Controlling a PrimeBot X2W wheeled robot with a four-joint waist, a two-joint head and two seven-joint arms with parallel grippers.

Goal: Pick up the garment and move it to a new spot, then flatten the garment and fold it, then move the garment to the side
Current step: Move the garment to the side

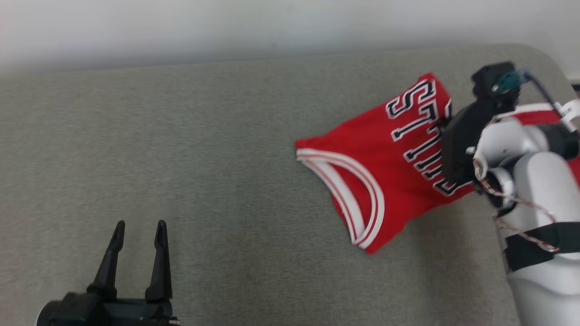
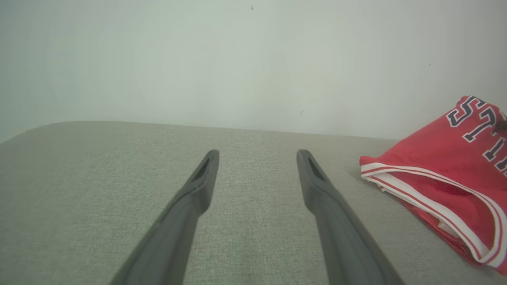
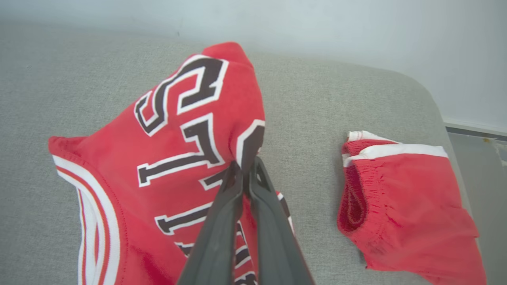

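Note:
The garment (image 1: 380,176) is a red jersey with black-and-white lettering and white-striped trim, lying bunched at the right of the grey surface; the left wrist view has it (image 2: 447,166) at the right edge. In the right wrist view my right gripper (image 3: 245,168) is shut on a pinched fold of the garment (image 3: 166,146) among the letters, and the cloth rises toward the fingertips. From the head camera the right arm's dark wrist covers that spot. My left gripper (image 1: 139,233) is open at the lower left, well away from the garment, and its fingers (image 2: 198,186) hold nothing.
A second red piece with white trim, like shorts (image 3: 400,198), lies to the right of the jersey near the surface's rounded corner. The grey fabric surface (image 1: 204,158) stretches wide to the left. A pale wall (image 1: 226,27) runs along its far edge.

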